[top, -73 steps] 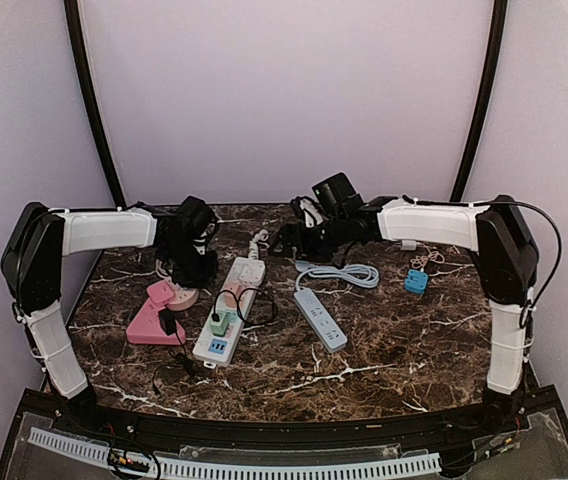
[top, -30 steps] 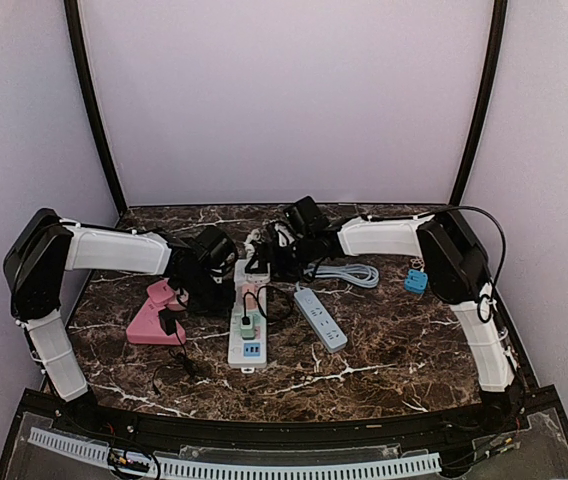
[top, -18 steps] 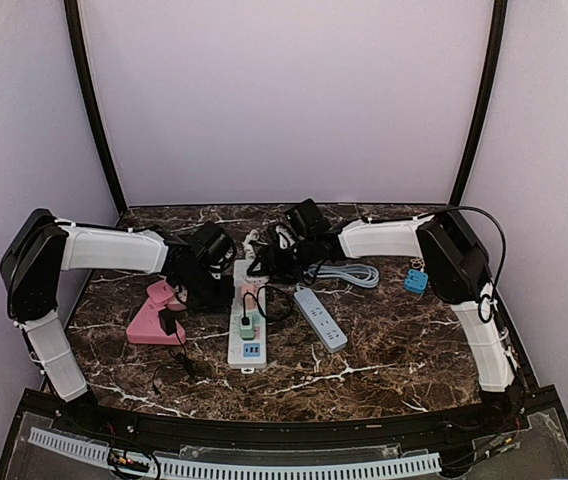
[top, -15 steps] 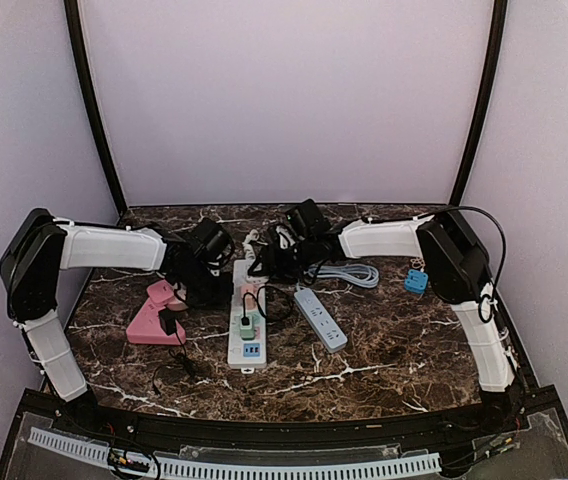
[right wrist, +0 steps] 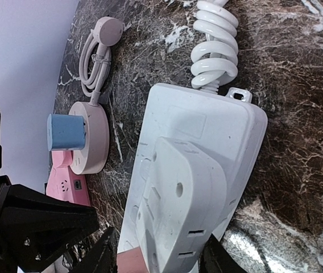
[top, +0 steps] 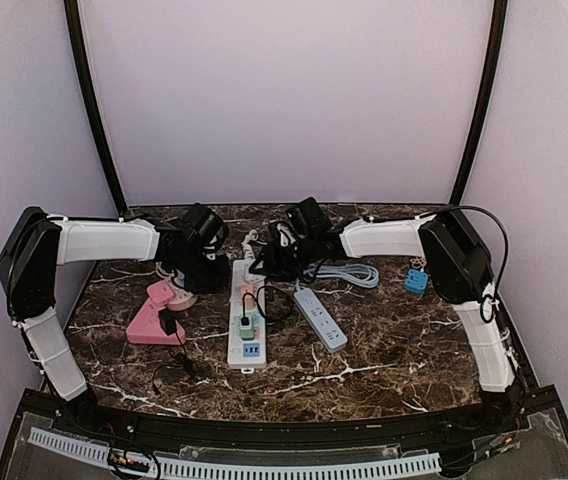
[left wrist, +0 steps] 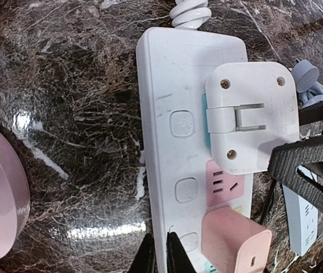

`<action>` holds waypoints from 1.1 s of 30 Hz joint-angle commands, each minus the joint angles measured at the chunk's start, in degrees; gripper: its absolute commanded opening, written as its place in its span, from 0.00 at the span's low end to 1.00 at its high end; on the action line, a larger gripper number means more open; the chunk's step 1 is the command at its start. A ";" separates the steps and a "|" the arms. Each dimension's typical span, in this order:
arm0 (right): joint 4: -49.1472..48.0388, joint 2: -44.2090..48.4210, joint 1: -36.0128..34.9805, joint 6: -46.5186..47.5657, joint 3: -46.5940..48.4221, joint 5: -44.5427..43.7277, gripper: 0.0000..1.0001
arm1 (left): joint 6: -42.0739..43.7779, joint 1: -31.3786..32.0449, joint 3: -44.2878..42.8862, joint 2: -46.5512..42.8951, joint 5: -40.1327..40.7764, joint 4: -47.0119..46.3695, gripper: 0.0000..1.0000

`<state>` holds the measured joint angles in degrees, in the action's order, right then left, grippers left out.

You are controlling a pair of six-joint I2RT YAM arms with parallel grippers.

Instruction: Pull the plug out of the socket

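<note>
The white power strip (top: 245, 310) lies lengthwise, the left gripper (left wrist: 160, 256) poised over its edge, jaws nearly closed. At its far end the right gripper (right wrist: 158, 253) straddles the white plug (right wrist: 178, 210), jaws wide: apparently the grasp stage, calling for closing, then pulling upward.

I count three power strips: white plastic strip (top: 236, 335), grey-blue strip (top: 321, 320), pink strip (top: 144, 326); one round pink socket (top: 183, 298); one blue cube adapter (top: 416, 281).
</note>
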<state>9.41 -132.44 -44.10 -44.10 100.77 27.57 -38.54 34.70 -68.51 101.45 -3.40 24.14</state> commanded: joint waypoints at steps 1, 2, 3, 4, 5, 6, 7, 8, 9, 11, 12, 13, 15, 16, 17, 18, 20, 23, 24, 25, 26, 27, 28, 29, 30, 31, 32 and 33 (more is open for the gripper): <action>-2.41 0.76 -0.12 -0.85 1.16 1.27 0.44 | 0.44 -0.56 -1.52 -0.22 -1.96 -1.83 0.08; -2.60 0.52 -0.11 -1.06 1.18 1.38 0.43 | 0.35 -0.70 -1.66 0.06 -2.25 -2.13 0.08; -2.94 0.32 -0.04 -1.38 1.10 1.47 0.42 | 0.42 -0.78 -2.14 0.52 -2.28 -2.24 0.08; -3.26 0.09 0.08 -1.74 1.02 1.70 0.41 | 0.45 -1.04 -2.41 0.78 -2.37 -2.36 0.08; -3.60 -0.11 0.11 -2.09 1.01 2.04 0.40 | 0.51 -1.12 -2.88 1.34 -2.43 -2.53 0.08; -3.94 -0.39 0.19 -2.31 1.01 2.56 0.40 | 0.60 -1.34 -3.13 1.58 -2.65 -2.74 0.08; -4.18 -0.69 0.28 -2.65 1.07 2.91 0.38 | 0.69 -1.66 -3.58 2.09 -2.83 -2.94 0.08; -4.35 -0.86 0.43 -2.92 1.16 3.23 0.38 | 0.72 -1.79 -3.79 2.61 -3.02 -3.31 0.08; -4.64 -1.12 0.48 -3.25 1.16 3.58 0.37 | 0.90 -2.10 -4.15 2.88 -3.10 -3.53 0.08; -5.25 -1.58 0.79 -3.89 1.17 4.31 0.37 | 1.11 -2.62 -4.94 3.88 -3.37 -3.99 0.08; -5.54 -1.88 0.96 -4.23 1.18 4.74 0.36 | 1.19 -2.79 -5.26 4.62 -3.50 -4.01 0.08; -5.72 -2.12 1.06 -4.63 1.18 5.15 0.36 | 1.37 -3.10 -6.01 4.94 -3.62 -3.97 0.07; -6.11 -2.56 1.36 -5.20 1.16 5.88 0.36 | 1.77 -3.48 -6.90 5.87 -3.69 -4.03 0.07; -6.28 -2.83 1.50 -5.41 1.26 6.17 0.35 | 1.92 -3.62 -7.16 6.46 -3.79 -4.13 0.07; -6.33 -3.03 1.54 -5.47 1.44 6.46 0.35 | 2.08 -3.88 -7.69 6.73 -4.20 -4.46 0.07; -6.33 -3.30 1.56 -5.62 1.57 6.64 0.36 | 2.12 -4.00 -8.15 7.34 -4.40 -4.68 0.07; -6.31 -3.79 1.67 -5.87 1.82 6.98 0.35 | 2.27 -4.17 -9.08 8.24 -4.73 -4.94 0.07; -6.52 -4.37 1.73 -6.00 1.99 7.58 0.36 | 2.62 -4.41 -10.42 9.38 -4.40 -4.47 0.07; -6.51 -4.48 1.73 -6.12 1.97 7.58 0.35 | 2.74 -4.48 -10.90 9.80 -4.45 -4.51 0.07; -6.70 -4.55 1.81 -6.21 1.85 7.58 0.35 | 2.80 -4.64 -11.10 10.17 -4.61 -4.77 0.07; -6.94 -4.58 1.94 -6.49 1.61 7.65 0.34 | 2.96 -4.75 -11.51 10.39 -4.65 -4.88 0.07; -7.32 -4.63 2.03 -6.94 1.28 7.86 0.33 | 3.04 -4.83 -11.80 10.89 -4.61 -4.87 0.07; -7.90 -4.55 2.14 -7.43 0.89 8.04 0.32 | 3.21 -4.93 -12.39 11.19 -4.54 -4.75 0.07; -8.58 -4.58 2.21 -7.86 0.50 8.24 0.31 | 3.30 -4.96 -12.68 11.77 -4.52 -4.64 0.06; -8.98 -4.62 2.30 -8.19 0.22 8.40 0.31 | 3.41 -5.09 -13.22 12.07 -4.45 -4.46 0.06; -9.17 -4.58 2.41 -8.53 -0.05 8.52 0.30 | 3.44 -5.17 -13.60 12.60 -4.44 -4.45 0.06; -9.15 -4.65 2.50 -8.93 -0.39 8.74 0.30 | 3.47 -5.34 -13.81 12.84 -4.47 -4.45 0.06; -10.61 -4.64 2.60 -9.22 -0.59 8.99 0.29 | 3.47 -5.43 -14.08 13.28 -4.53 -4.50 0.06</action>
<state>2.92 -135.55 -42.30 -51.48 101.32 35.14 -36.18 30.02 -80.66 113.51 -7.68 18.96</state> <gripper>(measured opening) 0.301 0.062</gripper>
